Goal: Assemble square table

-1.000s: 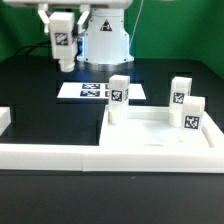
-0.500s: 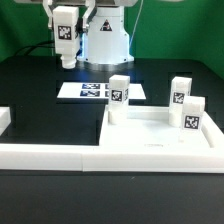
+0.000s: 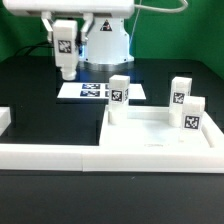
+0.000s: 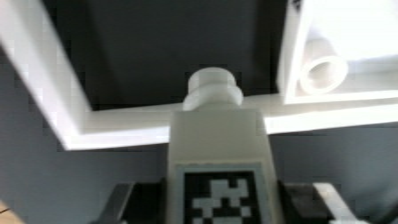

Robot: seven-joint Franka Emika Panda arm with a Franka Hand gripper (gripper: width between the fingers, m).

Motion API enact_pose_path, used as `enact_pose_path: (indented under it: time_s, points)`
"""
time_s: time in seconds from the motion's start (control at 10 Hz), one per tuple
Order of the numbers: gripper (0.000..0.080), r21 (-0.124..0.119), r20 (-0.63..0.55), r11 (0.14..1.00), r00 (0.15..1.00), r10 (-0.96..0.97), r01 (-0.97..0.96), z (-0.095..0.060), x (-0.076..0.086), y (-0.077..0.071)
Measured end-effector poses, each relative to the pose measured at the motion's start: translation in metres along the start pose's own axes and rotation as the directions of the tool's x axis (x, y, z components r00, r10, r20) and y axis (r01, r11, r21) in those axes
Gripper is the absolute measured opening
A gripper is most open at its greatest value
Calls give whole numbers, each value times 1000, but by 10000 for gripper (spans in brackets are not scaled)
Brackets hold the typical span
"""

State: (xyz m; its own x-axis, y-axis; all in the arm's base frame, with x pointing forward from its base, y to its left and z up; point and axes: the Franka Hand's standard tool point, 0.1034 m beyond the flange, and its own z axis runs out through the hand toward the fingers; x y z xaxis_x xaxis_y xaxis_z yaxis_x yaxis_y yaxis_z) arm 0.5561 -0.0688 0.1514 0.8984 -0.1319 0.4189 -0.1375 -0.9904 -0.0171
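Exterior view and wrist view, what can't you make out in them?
- Gripper: its fingers are cut off by the wrist view's edge and partly hidden by the held leg in the exterior view.
- Tabletop holes: too small in the exterior view, some perhaps under the standing legs.
- Tags: patterns too blurred to read in both views.

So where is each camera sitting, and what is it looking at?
Exterior view: off the arm, low by the border wall, facing the robot base; gripper holding a table leg above the table.
Wrist view: on the wrist, looking down along the held leg; gripper fingers show.
Shared: that held leg.
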Motion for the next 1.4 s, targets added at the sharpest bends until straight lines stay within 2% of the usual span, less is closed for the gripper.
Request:
enact_pose_path:
  time_s: [0.2, 0.3, 0.8, 0.9, 1.0, 1.1, 1.2, 1.4]
  points:
    - [288, 13, -34, 996, 995, 92, -92, 12, 18, -27]
    - [288, 22, -30, 995, 994, 102, -101, 10, 20, -31]
    - [288, 17, -28, 995, 994, 104, -103, 12, 17, -28]
    - [288, -2, -62, 995, 993, 100, -100, 16, 13, -31]
    - [288, -11, -63, 995, 993, 97, -98, 29, 7, -39]
    - [288, -13, -61, 996, 994, 89, -90, 43, 13, -45]
    - [288, -13, -63, 996, 994, 88, -89, 49, 17, -48]
    - [288, -3, -51, 994, 993, 108, -109, 59, 13, -65]
